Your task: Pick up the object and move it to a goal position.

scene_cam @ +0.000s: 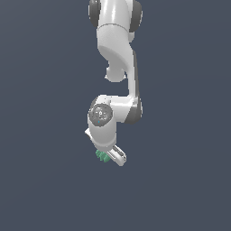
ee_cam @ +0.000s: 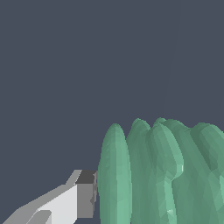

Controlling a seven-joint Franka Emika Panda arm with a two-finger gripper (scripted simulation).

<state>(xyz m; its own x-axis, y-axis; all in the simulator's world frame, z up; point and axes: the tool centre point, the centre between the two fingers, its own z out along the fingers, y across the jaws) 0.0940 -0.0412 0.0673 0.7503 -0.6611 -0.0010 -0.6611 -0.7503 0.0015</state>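
Arm [scene_cam: 115, 67] hangs down from 12 o'clock, wrist bent. One object [scene_cam: 102, 156], teal-green and ridged, sits at the gripper [scene_cam: 108, 157] tip at 6 o'clock. One finger [ee_cam: 83, 194] touches it; jaws closed on it.

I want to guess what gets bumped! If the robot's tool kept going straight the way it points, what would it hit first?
Probably the green block, right by the tool; in the wrist view one finger sits against it. Past it, only plain dark background shows.

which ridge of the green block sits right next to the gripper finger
In the wrist view, the outermost ridge of the teal-green block beside the grey fingertip; the other ridges lie farther off.
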